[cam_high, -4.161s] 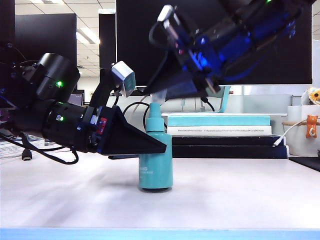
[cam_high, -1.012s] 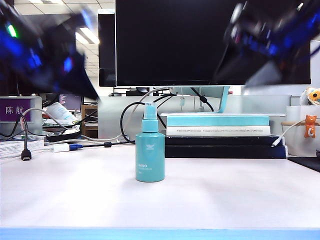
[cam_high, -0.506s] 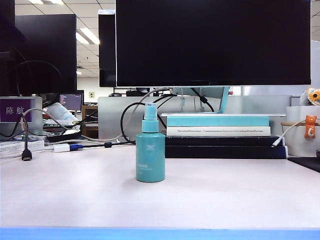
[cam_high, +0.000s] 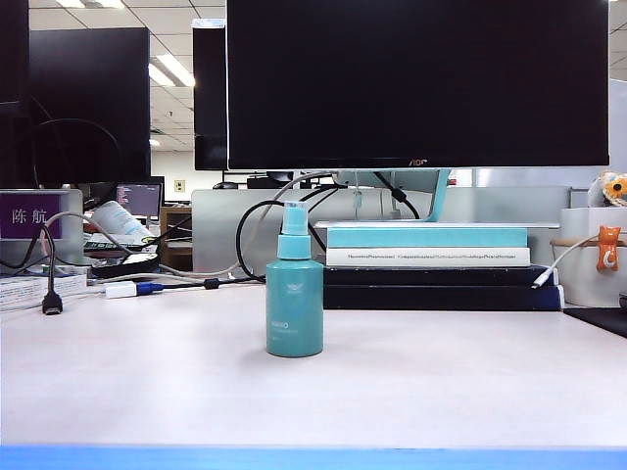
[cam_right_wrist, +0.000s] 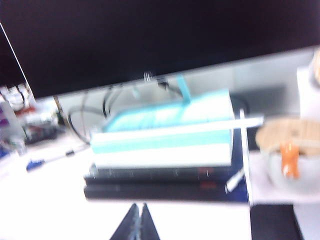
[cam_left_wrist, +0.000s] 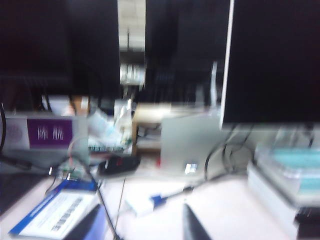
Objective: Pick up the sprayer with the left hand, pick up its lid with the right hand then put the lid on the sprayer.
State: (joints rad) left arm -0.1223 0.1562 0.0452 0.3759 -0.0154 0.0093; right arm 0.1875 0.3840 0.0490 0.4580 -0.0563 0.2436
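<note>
Off the table | left hand (cam_left_wrist: 142,227): spread, empty | right hand (cam_right_wrist: 136,222): pressed together, empty

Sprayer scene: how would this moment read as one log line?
sprayer: upright on table, lid on | left gripper: apart, empty | right gripper: shut, empty

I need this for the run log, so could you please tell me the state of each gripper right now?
Left gripper: open, holding nothing, pulled back from the table.
Right gripper: shut, empty, facing the stacked books.
</note>
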